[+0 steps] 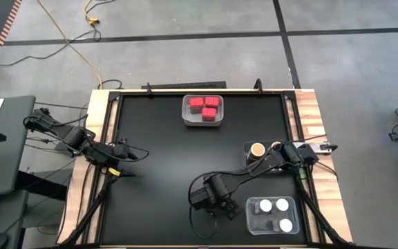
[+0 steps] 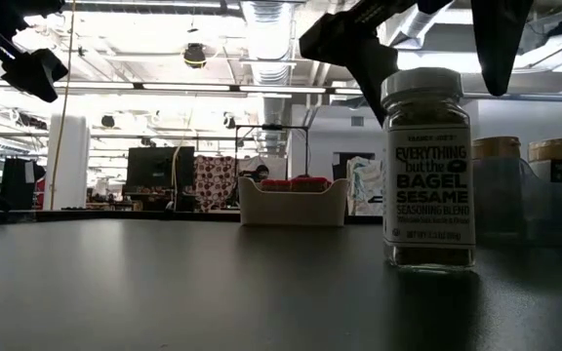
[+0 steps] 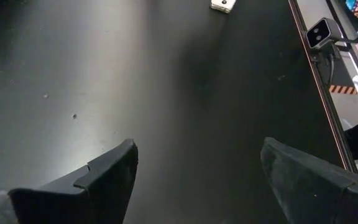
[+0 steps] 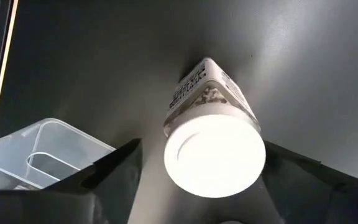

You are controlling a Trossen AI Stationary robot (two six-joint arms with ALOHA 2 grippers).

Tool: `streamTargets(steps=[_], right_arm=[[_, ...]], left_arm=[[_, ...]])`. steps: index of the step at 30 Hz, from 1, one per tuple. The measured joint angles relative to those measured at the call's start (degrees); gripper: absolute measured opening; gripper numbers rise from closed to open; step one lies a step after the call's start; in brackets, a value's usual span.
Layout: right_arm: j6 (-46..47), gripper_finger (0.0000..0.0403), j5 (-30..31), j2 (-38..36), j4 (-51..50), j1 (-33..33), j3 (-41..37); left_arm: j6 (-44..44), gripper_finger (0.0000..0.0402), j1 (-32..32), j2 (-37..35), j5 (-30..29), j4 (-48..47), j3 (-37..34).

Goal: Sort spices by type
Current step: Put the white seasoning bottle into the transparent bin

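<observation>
My right tool hangs over a white-lidded jar standing upright on the tabletop, its fingers spread to either side of the lid and not touching it. In the low view the jar stands alone in the near foreground. From above, the arm hides it; the tool sits just beside the clear bin at the near right corner, which already holds three white-lidded jars.

The step in hand, as I judge it, is picking up this last white-lidded jar to join the others. The next move calls for lowering until the fingers bracket the body below the lid, closing squarely so the jar does not tip, then lifting clear of the bin's wall before setting it inside. Space in the bin looks tight, so placement will want care.

Red boxes fill the white bin at the far edge. Brown jars stand at the right edge, partly behind the right arm; I cannot tell from above how many, though the low view shows two tan-lidded jars together.

My left tool waits at the left edge over bare tabletop, fingers spread, holding nothing.
</observation>
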Motion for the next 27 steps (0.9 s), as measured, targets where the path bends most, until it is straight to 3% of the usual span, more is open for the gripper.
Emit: streamTargets(steps=[6,13,20,24,27], right_arm=[[-0.59,0.0379,0.00,-0.10,-0.23,-0.96,0.00],[1.21,0.0389,0.01,-0.38,-5.05,-3.45,4.86],[12.43,0.0389,0.02,-0.58,-4.87,-5.70,14.40],[25.96,0.0388,0.26,-2.72,-3.75,-6.30,13.18],[29.03,0.0389,1.10,-3.13,-3.88,-6.02,13.18]], left_arm=[[0.00,0.0327,0.00,0.00,0.00,0.02,0.00],[0.78,0.0327,0.00,0.00,0.00,0.02,0.00],[2.39,0.0327,0.00,0.00,0.00,0.02,0.00],[2.56,0.0327,0.00,0.00,0.00,0.00,0.00],[2.56,0.0327,0.00,0.00,0.00,-0.02,0.00]])
